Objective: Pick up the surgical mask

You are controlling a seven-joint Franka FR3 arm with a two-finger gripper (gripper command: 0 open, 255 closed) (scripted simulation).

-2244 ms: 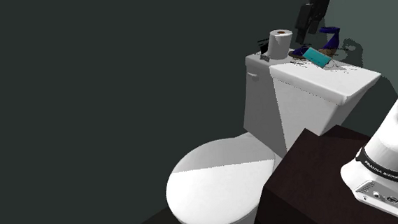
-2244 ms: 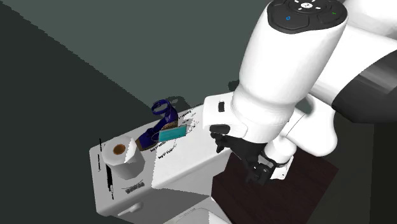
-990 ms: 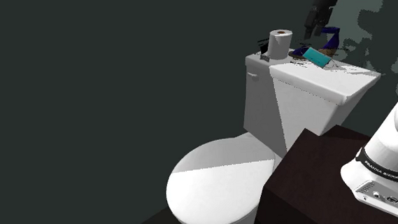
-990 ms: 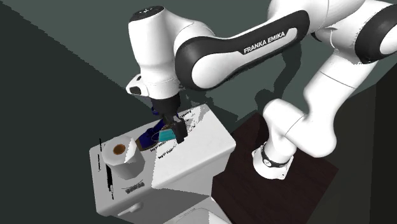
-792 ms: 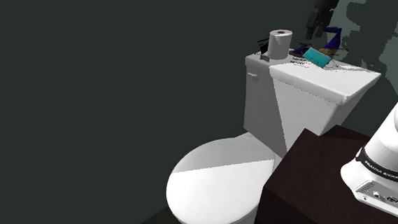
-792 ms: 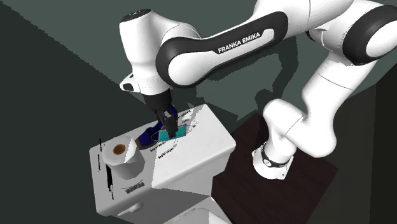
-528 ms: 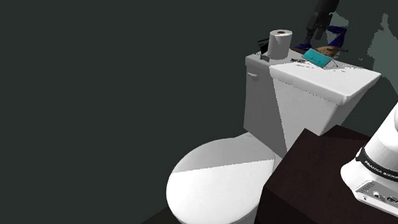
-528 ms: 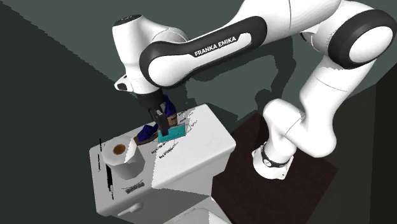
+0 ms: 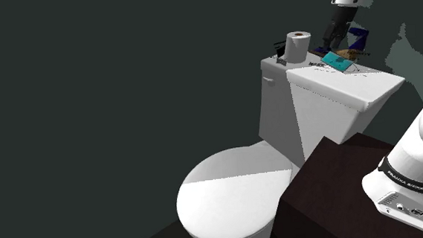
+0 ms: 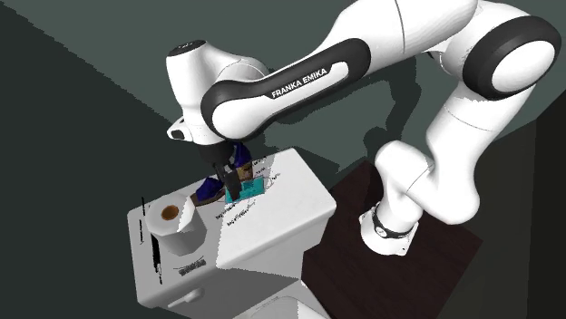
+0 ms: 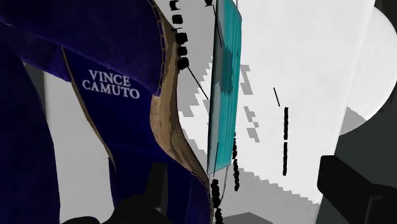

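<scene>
The biggest thing is the white toilet (image 9: 233, 197) with its seat cover down, standing against a dark grey-green wall. Next comes the white arm (image 10: 299, 80) (the words FRANKA EMIKA are printed on its dark joint), which rises from the dark brown stand (image 9: 331, 177) and bends over and down to the top of the tank. The tank lid (image 9: 350, 91) is flat and white, and three things rest on it.

A dark blue shoe (image 11: 102, 83) with a tan sole edge stands at the back of the lid, with the label VINCE CAMUTO inside it. A white paper roll (image 9: 298, 47) stands upright near the lid's end, at the shoulder view's left, close beside the toe of the shoe. The surgical mask (image 9: 336, 60) is teal and lies on the tank lid just beside the shoe, on the side away from the wall. In the wrist view it appears nearly edge-on, and its lower part comes close to the sole; I cannot tell if they touch.

The gripper (image 10: 230, 189) hangs low over the mask and the shoe. Its fingers (image 11: 157, 186) stand wide apart and hold nothing. The mask's edge and the sole are in the space between them, with neither finger touching the mask.
</scene>
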